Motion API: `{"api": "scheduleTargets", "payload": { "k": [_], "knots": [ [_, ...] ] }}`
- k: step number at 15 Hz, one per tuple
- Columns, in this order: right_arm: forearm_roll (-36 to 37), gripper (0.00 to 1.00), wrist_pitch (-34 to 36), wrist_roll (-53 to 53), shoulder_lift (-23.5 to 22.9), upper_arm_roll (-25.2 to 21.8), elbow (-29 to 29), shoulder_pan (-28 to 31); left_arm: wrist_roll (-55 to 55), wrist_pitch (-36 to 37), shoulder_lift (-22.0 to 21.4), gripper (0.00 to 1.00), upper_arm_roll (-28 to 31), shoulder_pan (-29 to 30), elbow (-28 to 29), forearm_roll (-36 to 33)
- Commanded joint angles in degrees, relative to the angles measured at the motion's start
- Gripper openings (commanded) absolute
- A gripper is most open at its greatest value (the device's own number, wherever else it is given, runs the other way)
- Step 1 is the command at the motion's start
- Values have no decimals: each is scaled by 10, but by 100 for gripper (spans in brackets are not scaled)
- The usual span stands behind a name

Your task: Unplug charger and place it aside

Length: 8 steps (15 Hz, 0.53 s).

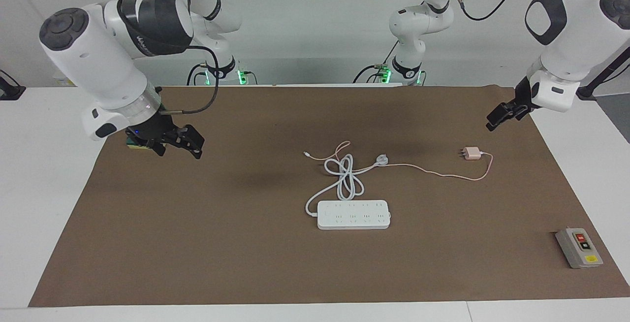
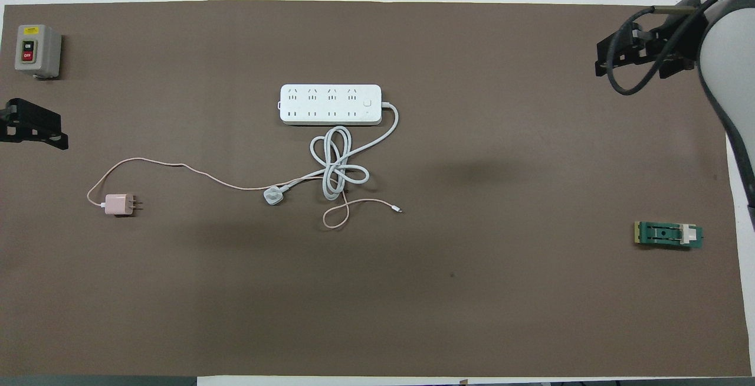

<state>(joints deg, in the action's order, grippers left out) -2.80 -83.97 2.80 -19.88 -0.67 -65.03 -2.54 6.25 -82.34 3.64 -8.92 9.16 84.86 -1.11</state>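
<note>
While the charger (image 1: 473, 153) lies unplugged on the desk (image 1: 246, 263) below the left jaws (image 1: 502, 113), which hang open and empty, the right jaws (image 1: 179, 142) hang open too; only the overhead view reveals the green part (image 2: 668, 235) in full.

Counter (image 1: 197, 243): power strip (image 1: 353, 214) lay at mid-counter, its coiled cord (image 1: 344, 177) and round plug (image 1: 381, 160) nearer the robots. Charger (image 1: 473, 153) lay unplugged on the counter, well apart from the strip, toward the left arm's end, its cable (image 1: 433, 169) trailing past the plug. Switch box (image 1: 579, 247) lay farthest from the robots at that end. Small board (image 2: 668, 235) lay toward the right arm's end.
</note>
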Motion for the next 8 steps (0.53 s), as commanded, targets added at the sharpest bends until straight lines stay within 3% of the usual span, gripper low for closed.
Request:
{"api": "scheduleTargets", "payload": {
  "k": [1, 5, 6, 8],
  "knots": [
    [22, 100, 18, -48, 61, 6, -60, 17, -33, 16, -19, 100, 7, -22, -17, -1],
    [53, 100, -42, -63, 216, 7, -277, 29, -35, 25, -56, 100, 18, -34, -8, 23],
    [57, 100, -58, -64, 235, 8, -311, 35, -37, 28, -65, 100, 33, -37, 9, 28],
    [57, 100, -71, -69, 236, 15, -322, 45, -42, -2, -68, 100, 36, -50, 42, 29]
  ]
}}
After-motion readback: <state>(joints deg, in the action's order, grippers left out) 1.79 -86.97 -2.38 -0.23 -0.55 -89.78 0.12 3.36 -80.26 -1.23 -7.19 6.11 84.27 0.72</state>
